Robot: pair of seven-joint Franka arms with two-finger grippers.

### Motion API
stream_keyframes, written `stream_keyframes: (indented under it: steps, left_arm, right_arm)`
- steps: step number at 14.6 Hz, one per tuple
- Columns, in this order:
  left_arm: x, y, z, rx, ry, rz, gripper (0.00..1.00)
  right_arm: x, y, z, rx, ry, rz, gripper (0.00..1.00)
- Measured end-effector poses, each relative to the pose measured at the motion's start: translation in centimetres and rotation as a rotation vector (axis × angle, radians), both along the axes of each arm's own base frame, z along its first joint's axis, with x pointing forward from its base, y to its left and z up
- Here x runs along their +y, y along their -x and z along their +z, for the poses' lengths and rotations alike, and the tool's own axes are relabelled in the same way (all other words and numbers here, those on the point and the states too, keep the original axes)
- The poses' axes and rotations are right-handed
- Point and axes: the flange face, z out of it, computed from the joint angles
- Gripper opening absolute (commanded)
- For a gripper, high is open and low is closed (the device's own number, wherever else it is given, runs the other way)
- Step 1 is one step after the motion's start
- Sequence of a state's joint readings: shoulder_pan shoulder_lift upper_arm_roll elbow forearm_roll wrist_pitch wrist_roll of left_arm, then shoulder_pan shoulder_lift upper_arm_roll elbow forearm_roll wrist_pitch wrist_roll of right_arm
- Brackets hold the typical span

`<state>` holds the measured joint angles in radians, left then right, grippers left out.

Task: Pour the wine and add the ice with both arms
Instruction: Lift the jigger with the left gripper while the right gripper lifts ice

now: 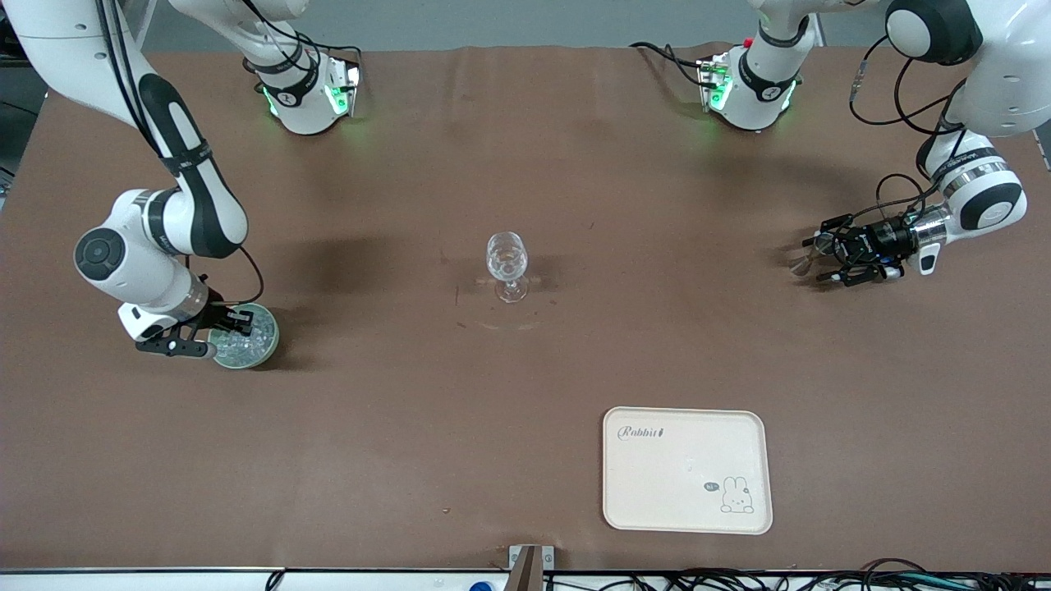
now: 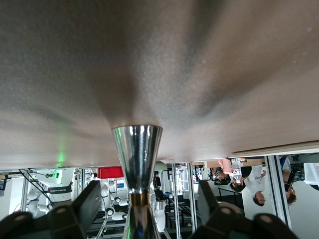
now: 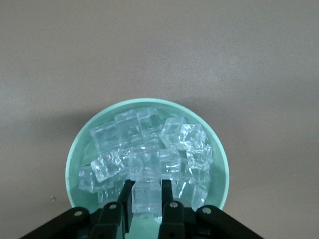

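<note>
The steel jigger (image 1: pixel 800 264) stands on the table at the left arm's end. My left gripper (image 1: pixel 814 264) lies level around it. In the left wrist view the jigger (image 2: pixel 137 159) stands between the spread fingers (image 2: pixel 84 206), and neither touches it, so the gripper (image 2: pixel 148 189) is open. The pale green bowl (image 1: pixel 267 341) with many clear ice cubes sits at the right arm's end. My right gripper (image 1: pixel 234 327) reaches down into it. In the right wrist view the gripper (image 3: pixel 147 193) is shut on one ice cube (image 3: pixel 147 198) near the bowl's rim (image 3: pixel 75 159). The wine glass (image 1: pixel 507 263) stands at the table's middle.
A cream tray (image 1: pixel 686 492) with a rabbit drawing lies nearer to the front camera than the glass, toward the left arm's end. Both arm bases stand along the table's edge farthest from the front camera.
</note>
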<state>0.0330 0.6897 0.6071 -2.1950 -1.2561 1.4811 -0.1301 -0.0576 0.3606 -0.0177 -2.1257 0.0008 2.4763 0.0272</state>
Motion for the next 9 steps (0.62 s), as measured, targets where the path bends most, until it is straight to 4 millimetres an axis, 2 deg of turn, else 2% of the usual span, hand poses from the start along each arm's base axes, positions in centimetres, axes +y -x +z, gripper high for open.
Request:
stream_keyframes:
  steps: [3, 4, 6, 7, 8, 9]
  left_arm:
    - [0.0, 0.1, 0.1, -0.001, 0.013, 0.001, 0.36]
    - [0.0, 0.1, 0.1, -0.002, 0.018, 0.002, 0.30]
    - [0.1, 0.2, 0.2, -0.003, 0.027, 0.006, 0.26]
    - [0.3, 0.3, 0.2, -0.003, 0.028, 0.010, 0.20]
    - [0.4, 0.4, 0.2, -0.003, 0.030, 0.014, 0.10]
    - [0.5, 0.5, 0.3, -0.004, 0.032, 0.016, 0.05]
  right_arm:
    - [-0.2, -2.1, 3.7, 0.059, -0.004, -0.001, 0.03]
    - [-0.3, -2.9, 5.7, 0.074, -0.006, -0.002, 0.02]
    - [-0.3, -4.0, 9.7, 0.098, -0.008, -0.002, 0.02]
    - [-0.3, -4.3, 11.9, 0.109, -0.009, -0.002, 0.02]
    - [-0.3, -4.6, 14.0, 0.119, -0.010, -0.002, 0.02]
    - [-0.2, -4.7, 16.1, 0.127, -0.011, -0.001, 0.02]
